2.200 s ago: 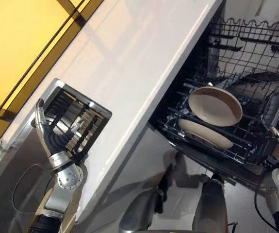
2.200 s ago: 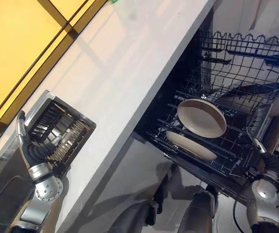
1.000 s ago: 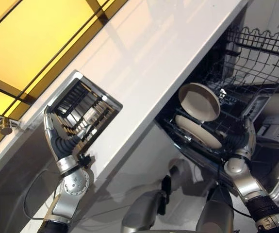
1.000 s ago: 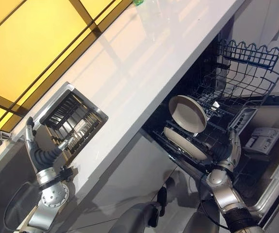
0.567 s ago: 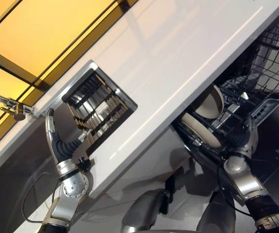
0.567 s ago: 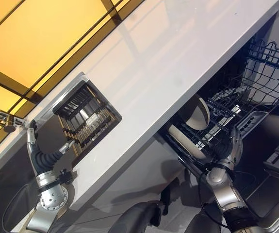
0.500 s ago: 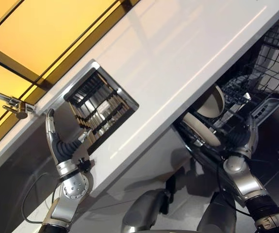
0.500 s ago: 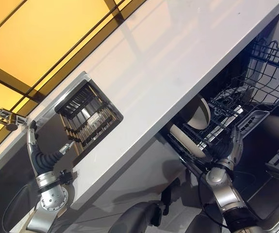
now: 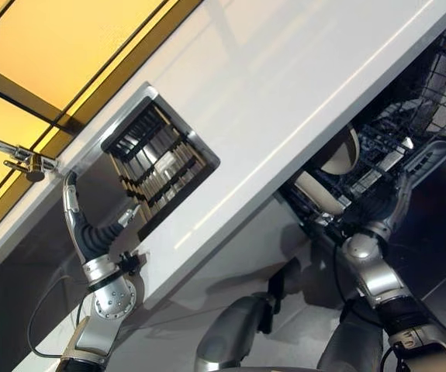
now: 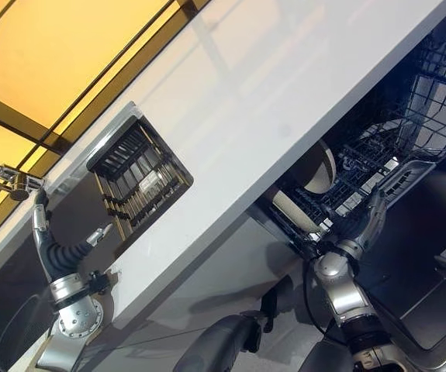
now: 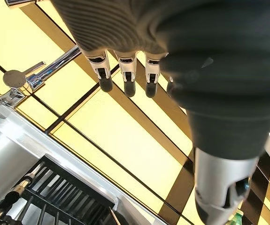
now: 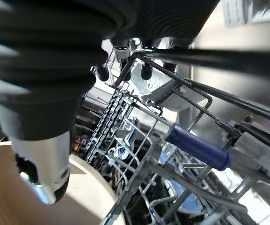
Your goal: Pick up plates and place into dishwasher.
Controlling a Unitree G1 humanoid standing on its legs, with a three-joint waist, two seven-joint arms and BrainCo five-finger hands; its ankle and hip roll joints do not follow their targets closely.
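A long white countertop (image 9: 285, 85) was seen running before a yellow panelled wall (image 9: 67, 39), with a chrome tap (image 9: 21, 163) beside a steel sink holding a black slatted drying rack (image 9: 160, 159). The left hand (image 9: 79, 225) was held with fingers straight, holding nothing, just beside that rack. Under the counter's edge, two beige round plates (image 10: 316, 167) stood in the black wire dishwasher rack (image 10: 378, 147). The right hand (image 10: 370, 221) was reached against the rack's front wires with open fingers, holding nothing.
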